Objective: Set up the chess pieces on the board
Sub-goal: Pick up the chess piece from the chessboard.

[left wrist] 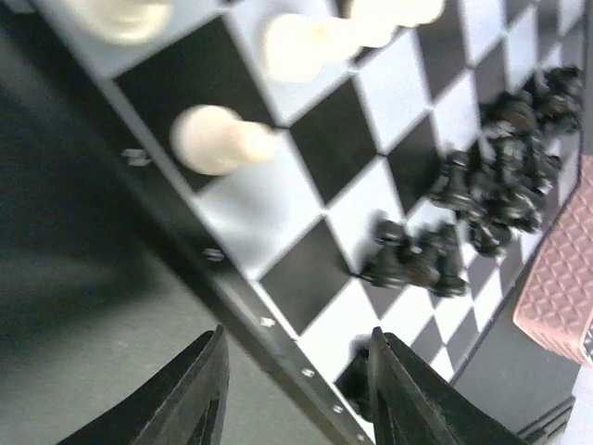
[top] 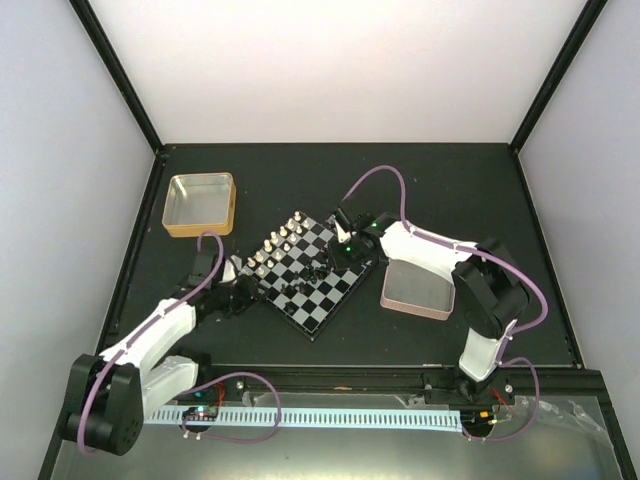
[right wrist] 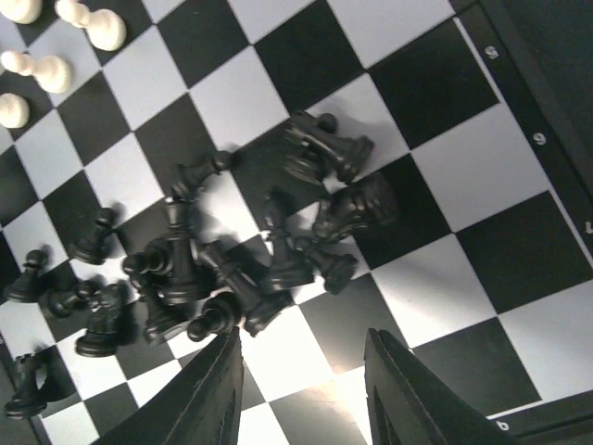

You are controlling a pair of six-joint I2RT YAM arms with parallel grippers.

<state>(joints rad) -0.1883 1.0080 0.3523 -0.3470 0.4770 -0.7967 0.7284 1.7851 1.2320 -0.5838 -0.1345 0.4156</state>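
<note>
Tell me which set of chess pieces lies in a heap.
The black pieces: tumbled together on the board, while the white pieces stand upright in rows.

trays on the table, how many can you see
2. A gold tray sits at the far left, beyond the board. A pink tray lies just right of the board. None seems hidden.

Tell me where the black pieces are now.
The black pieces lie heaped across the middle of the board in the top view, mostly left of the right gripper.
</note>
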